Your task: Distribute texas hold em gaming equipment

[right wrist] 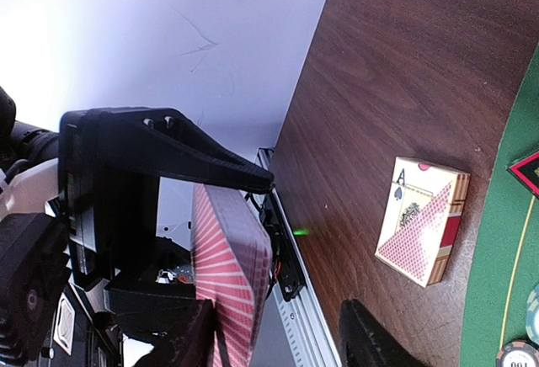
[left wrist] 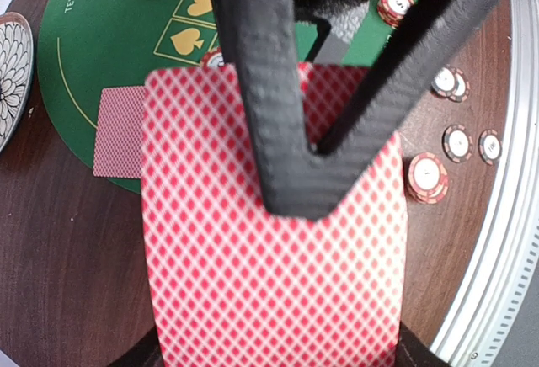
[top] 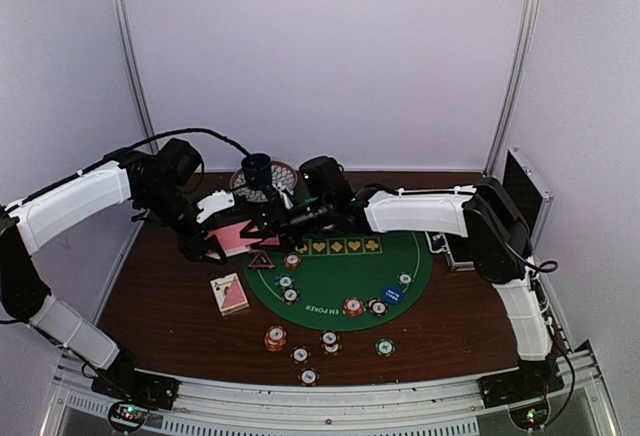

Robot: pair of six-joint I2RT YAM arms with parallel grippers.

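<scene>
Pink-backed deck fills the lower centre of my left wrist view, pinched flat by my left gripper, which is clamped on it above the table's left side. Just beyond, my right gripper reaches in from the right, its fingers standing apart. The deck's edge seemingly sits in the gap, close against one finger, and nothing is held there.

By my judgement the cards are light, thin and slick. A single one will flex and slide off the stack, so the hold belongs on the free short edge, top card only, with a gentle pinch.

Below the deck, one dealt card lies face down across the rim of the green mat at the frame's left. Farther off, striped chips dot the overhead view's lower centre. A card box sits left of the mat, and a dark mug stands at the far edge, upper centre.
</scene>
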